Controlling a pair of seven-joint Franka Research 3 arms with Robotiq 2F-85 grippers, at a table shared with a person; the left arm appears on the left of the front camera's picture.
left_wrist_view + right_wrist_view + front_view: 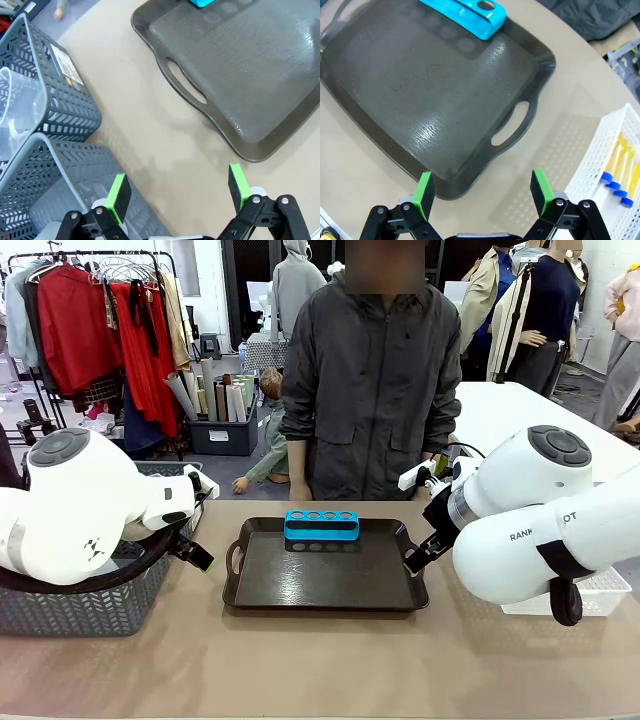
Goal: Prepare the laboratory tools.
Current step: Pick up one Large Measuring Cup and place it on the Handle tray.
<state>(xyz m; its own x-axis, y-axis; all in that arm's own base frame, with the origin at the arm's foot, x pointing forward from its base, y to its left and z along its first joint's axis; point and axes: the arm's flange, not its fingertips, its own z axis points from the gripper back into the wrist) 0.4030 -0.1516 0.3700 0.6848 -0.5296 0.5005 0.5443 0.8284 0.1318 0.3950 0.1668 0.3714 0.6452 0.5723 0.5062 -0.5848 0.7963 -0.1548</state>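
The small blue four-hole rack (320, 525) stands empty at the far edge of a dark tray (325, 585); its end shows as rack (470, 14) in the right wrist view. My left gripper (179, 192) hangs open over bare table beside the tray's left handle; in the front view it is the left gripper (197, 554). My right gripper (482, 192) is open above the tray's near right corner. Yellow test tubes with blue caps (617, 170) lie in a white crate. A clear beaker (17, 105) sits in a grey basket. The conical flask is out of view.
Two grey mesh baskets (65, 100) stand left of the tray, close under my left gripper. The white crate (600, 160) stands right of the tray, by the table edge. A person in a dark jacket (370, 380) stands at the far side.
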